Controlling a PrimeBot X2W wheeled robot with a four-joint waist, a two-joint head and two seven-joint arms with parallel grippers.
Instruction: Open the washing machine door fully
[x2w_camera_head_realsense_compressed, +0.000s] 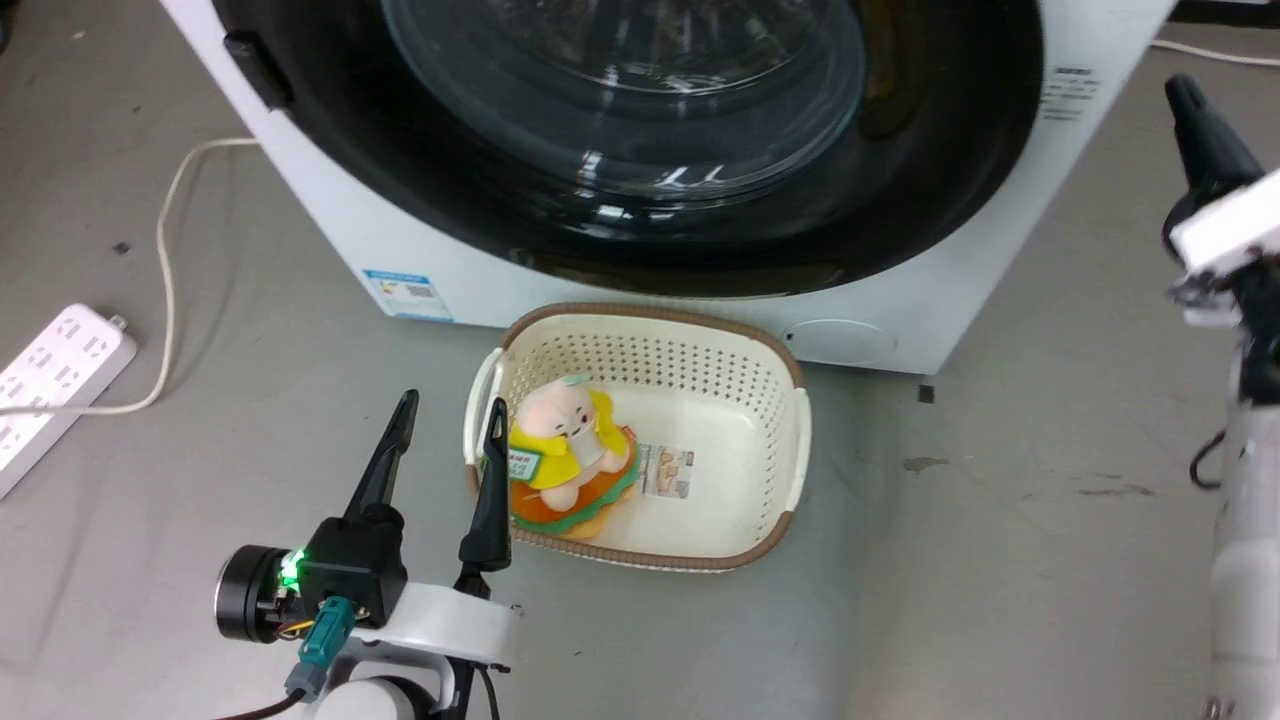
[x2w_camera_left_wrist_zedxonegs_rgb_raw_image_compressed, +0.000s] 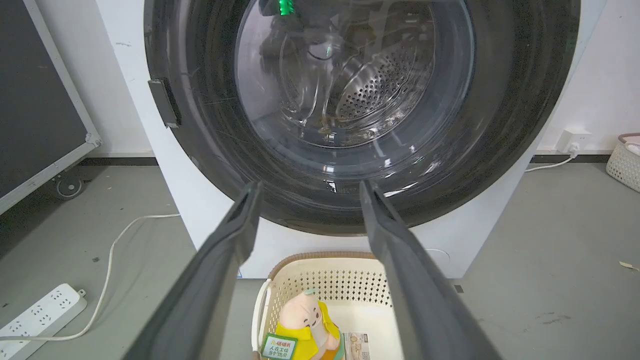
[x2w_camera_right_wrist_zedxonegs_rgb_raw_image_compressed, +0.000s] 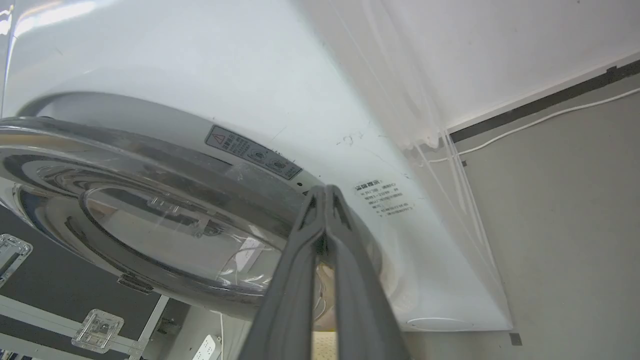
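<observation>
Head view: left claw (x2w_camera_head_realsense_compressed: 451, 403) spread, empty, low beside perforated cream basket (x2w_camera_head_realsense_compressed: 650, 360); glossy black washing machine door (x2w_camera_head_realsense_compressed: 620, 240) ahead, above. Right claw (x2w_camera_head_realsense_compressed: 1187, 95) nearer, round rim to its left. Left wrist view: bulging clear glass dead ahead between fingers. Right wrist view: tips pinched on nothing, just beside curved, shiny rim; latched or ajar, cannot tell.

You face a basket (x2w_camera_head_realsense_compressed: 650, 312) just below the washing machine door (x2w_camera_head_realsense_compressed: 940, 180), blocking the low approach. Right of it the floor (x2w_camera_head_realsense_compressed: 1000, 560) lies open.
</observation>
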